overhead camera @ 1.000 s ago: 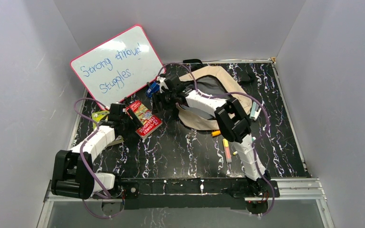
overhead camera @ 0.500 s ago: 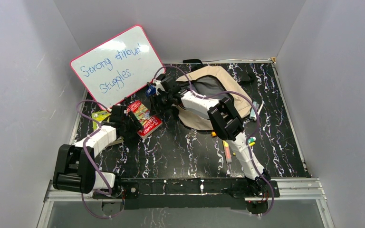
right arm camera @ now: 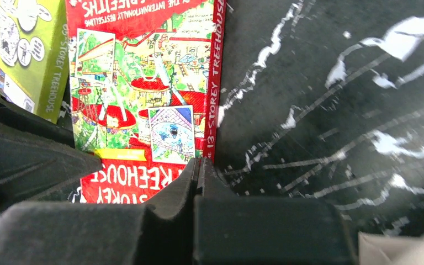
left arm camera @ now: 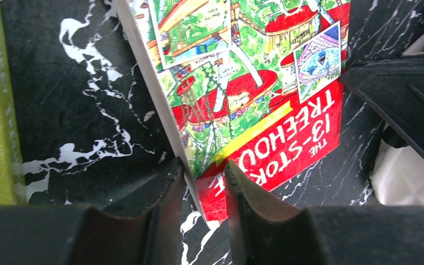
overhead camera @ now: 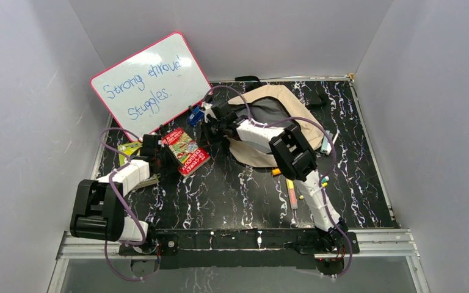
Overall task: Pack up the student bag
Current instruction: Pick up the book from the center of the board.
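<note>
A black desk veined in white is sitting inside a pale grey three-walled enclosure, with a metal rail running along its near edge. A pink-framed whiteboard is leaning against the back left corner. The student bag is lying at the back of the desk, right of centre, its grey lining showing. A red book is lying left of centre, with a green book just beside it. The left pincer is closing at the red book's corner. The right pincer is closed, its tips meeting at the book's spine edge. Markers are lying near the right arm.
</note>
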